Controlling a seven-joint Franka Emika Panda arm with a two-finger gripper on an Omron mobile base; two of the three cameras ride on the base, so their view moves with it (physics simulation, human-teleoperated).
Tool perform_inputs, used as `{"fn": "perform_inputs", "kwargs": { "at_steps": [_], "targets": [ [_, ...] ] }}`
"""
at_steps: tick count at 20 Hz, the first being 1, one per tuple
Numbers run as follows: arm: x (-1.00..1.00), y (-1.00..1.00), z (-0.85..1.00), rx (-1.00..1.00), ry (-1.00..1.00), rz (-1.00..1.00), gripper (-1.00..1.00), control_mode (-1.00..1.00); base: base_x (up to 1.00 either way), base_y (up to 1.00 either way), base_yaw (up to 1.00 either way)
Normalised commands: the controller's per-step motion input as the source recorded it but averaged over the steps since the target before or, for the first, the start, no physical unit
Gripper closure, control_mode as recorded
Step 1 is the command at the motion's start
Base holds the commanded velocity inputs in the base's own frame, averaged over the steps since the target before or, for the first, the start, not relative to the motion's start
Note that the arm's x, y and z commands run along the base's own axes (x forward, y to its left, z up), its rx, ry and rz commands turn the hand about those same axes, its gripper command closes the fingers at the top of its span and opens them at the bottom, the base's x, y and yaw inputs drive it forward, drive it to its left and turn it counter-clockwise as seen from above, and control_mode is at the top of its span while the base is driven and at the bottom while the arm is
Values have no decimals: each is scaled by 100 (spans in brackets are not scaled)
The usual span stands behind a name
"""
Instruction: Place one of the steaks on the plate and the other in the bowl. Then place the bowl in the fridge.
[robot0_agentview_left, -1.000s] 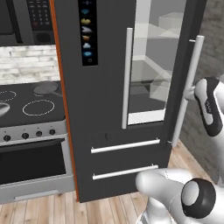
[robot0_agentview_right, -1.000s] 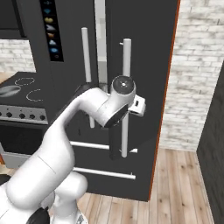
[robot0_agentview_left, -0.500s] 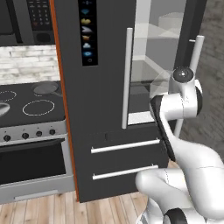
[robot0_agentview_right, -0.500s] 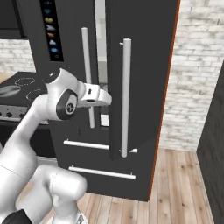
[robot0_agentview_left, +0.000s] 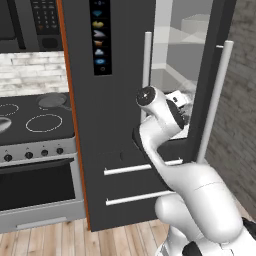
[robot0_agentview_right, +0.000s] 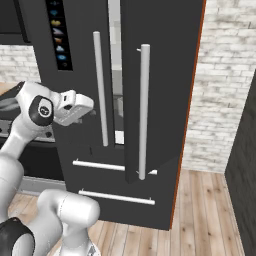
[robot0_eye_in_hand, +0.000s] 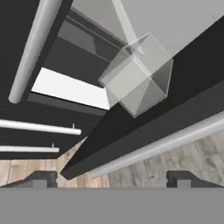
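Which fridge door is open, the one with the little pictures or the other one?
The other one: the right door is swung partly open, showing pale shelves inside. The left door with the icon strip stays shut.

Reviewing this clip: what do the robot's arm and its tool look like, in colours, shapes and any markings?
The arm is glossy white with rounded, bulbous links and dark grey to black joints; round dark caps with a small pale centre mark the joints. The tool is a boxy white hand, and in the hand view its two small dark fingertips look blocky. No cables or lettering can be seen.

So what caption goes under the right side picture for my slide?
White arm holds its open tool beside the fridge's half-open door.
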Motion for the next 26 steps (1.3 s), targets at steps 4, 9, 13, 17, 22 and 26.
{"fn": "perform_inputs", "kwargs": {
  "at_steps": [4, 9, 13, 17, 22, 26],
  "targets": [
    [82, 12, -1, -8, 31, 23, -100, -100, 0, 0, 0],
    [88, 8, -1, -18, 31, 33, -100, -100, 0, 0, 0],
    [67, -2, -2, -27, 16, 29, -100, -100, 0, 0, 0],
    [39, -18, -26, -24, 16, 26, -100, -100, 0, 0, 0],
    [34, -27, -22, -13, 18, 27, -100, -100, 0, 0, 0],
    [8, -36, 0, -5, 7, 21, -100, -100, 0, 0, 0]
  ]
}}
